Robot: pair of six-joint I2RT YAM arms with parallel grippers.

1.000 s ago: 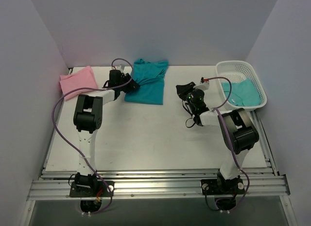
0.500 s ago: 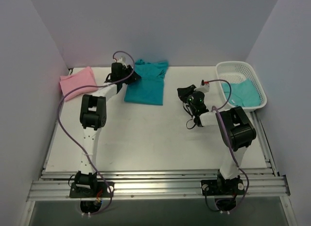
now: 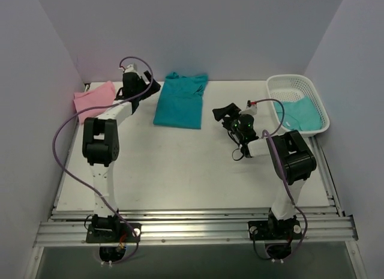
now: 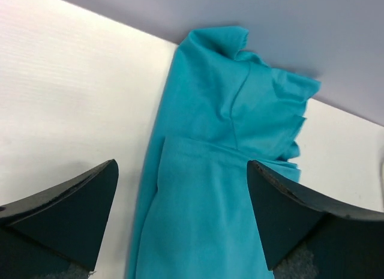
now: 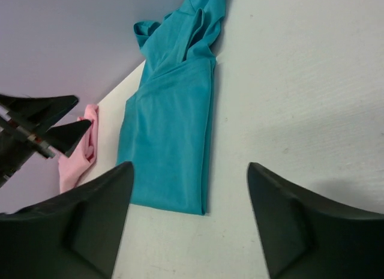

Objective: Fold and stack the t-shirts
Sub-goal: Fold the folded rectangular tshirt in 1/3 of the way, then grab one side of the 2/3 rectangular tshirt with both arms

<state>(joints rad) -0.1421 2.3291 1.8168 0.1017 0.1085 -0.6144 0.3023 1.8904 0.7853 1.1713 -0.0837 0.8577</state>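
Note:
A teal t-shirt (image 3: 180, 102) lies folded into a long strip at the back middle of the table, its sleeves bunched at the far end (image 4: 264, 105). My left gripper (image 3: 150, 87) hovers just left of it, open and empty; the shirt (image 4: 216, 189) lies below, beyond its fingertips (image 4: 66, 213). My right gripper (image 3: 221, 114) stands open and empty right of the shirt (image 5: 171, 135), facing it. A folded pink t-shirt (image 3: 93, 99) lies at the back left. Another teal t-shirt (image 3: 300, 114) sits in the basket.
The white mesh basket (image 3: 282, 85) stands at the back right, close to my right arm. Walls enclose the table on the left, back and right. In the right wrist view the left gripper (image 5: 45, 126) shows over the pink t-shirt (image 5: 81, 156).
My left gripper opened, let go of the teal shirt's left edge and drew back to the left. My right gripper went from shut to open and sank slightly.

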